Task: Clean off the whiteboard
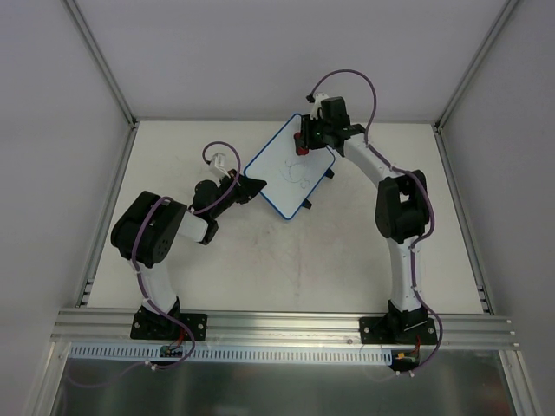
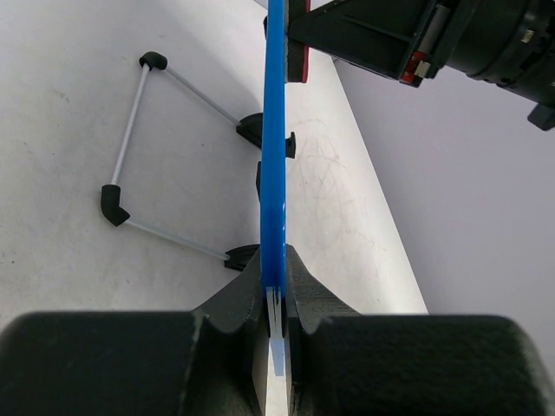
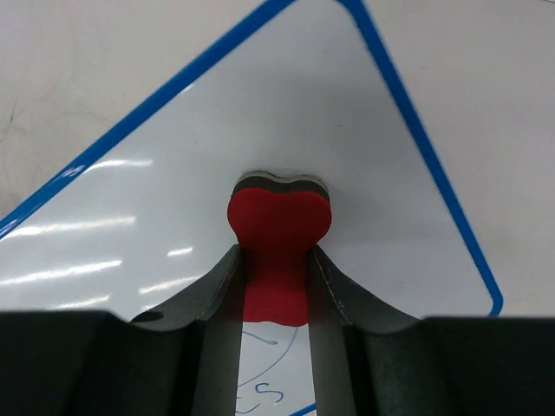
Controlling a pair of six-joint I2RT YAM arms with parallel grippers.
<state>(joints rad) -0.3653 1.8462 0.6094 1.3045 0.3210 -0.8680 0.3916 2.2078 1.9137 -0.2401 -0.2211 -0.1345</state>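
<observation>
The whiteboard point(image 1: 290, 169) is white with a blue rim and lies tilted at the back middle of the table, blue scribbles near its centre. My left gripper point(image 1: 251, 188) is shut on its left edge; the left wrist view shows the blue rim point(image 2: 275, 173) edge-on between my fingers. My right gripper point(image 1: 305, 139) is shut on the red bone-shaped eraser point(image 3: 277, 230), which presses on the board's far corner point(image 3: 260, 130). Scribbles point(image 3: 269, 381) show between the right fingers, behind the eraser.
The board's wire stand point(image 2: 130, 156) with black corner pieces shows under it in the left wrist view. Grey walls and metal frame posts point(image 1: 104, 69) close in the table. An aluminium rail point(image 1: 286, 325) runs along the near edge.
</observation>
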